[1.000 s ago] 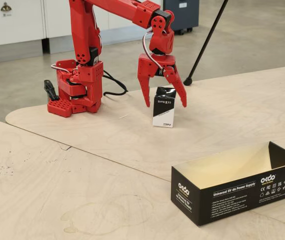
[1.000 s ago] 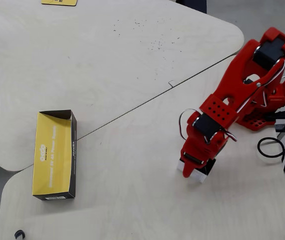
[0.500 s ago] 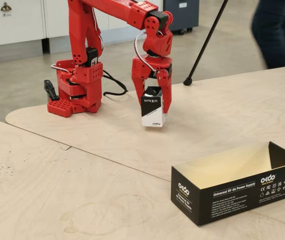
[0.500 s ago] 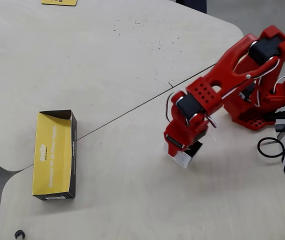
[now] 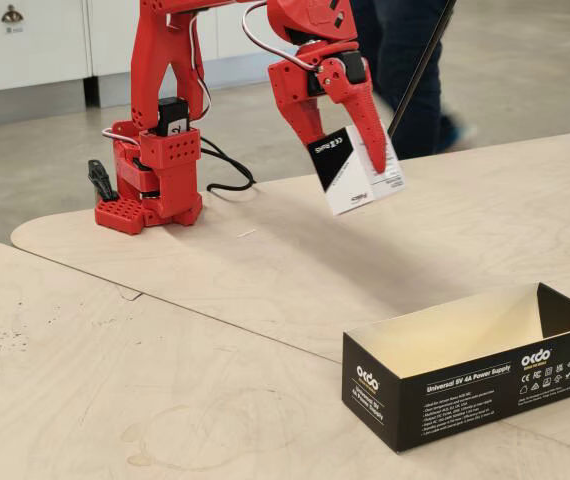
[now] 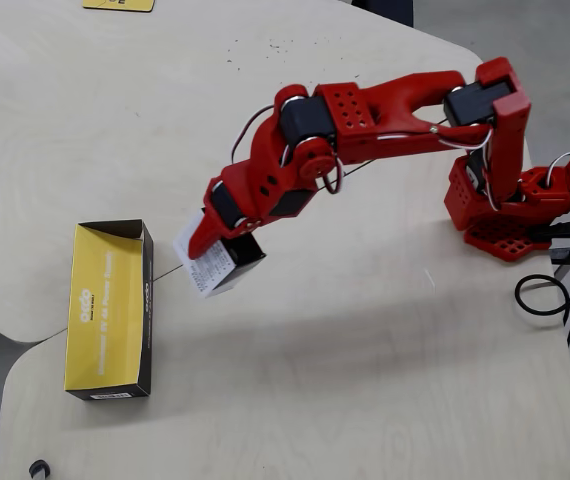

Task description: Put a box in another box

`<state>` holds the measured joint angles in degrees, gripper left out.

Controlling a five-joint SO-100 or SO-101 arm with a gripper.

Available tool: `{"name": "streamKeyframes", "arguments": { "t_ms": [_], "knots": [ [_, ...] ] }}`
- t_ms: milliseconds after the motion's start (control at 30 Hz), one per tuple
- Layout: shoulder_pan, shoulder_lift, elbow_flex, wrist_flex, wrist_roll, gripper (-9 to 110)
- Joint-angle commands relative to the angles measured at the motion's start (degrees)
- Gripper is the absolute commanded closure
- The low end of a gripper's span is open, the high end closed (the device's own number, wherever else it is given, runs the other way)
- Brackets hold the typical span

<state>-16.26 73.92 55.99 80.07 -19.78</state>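
Overhead view: end effector (image 6: 208, 252) clamped on small carton (image 6: 217, 266), tilted, airborne above surface (image 6: 365, 350); long black box (image 6: 108, 308) just left, open-topped, long axis crosswise to the approach line.

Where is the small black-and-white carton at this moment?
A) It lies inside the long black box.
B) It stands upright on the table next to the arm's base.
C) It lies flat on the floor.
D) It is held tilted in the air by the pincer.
D: the pincer is shut on the small carton, which hangs tilted above the table, short of the long black box, whose yellowish inside is empty in the overhead view.
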Motion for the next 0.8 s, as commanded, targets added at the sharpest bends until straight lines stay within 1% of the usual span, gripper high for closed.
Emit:
{"name": "streamKeyframes", "arguments": {
  "t_ms": [0, 267, 400, 533, 767],
  "knots": [
    [0.6, -4.5, -12.7, -3.6, 2.0, 88],
    [2.1, -15.6, -26.1, -9.1, 6.7, 88],
    [1.4, -20.2, -30.1, -12.8, 6.7, 88],
    [1.0, -23.5, -30.1, -17.0, 5.0, 89],
    [1.3, -25.3, -24.7, -27.3, 1.9, 88]
  ]
}}
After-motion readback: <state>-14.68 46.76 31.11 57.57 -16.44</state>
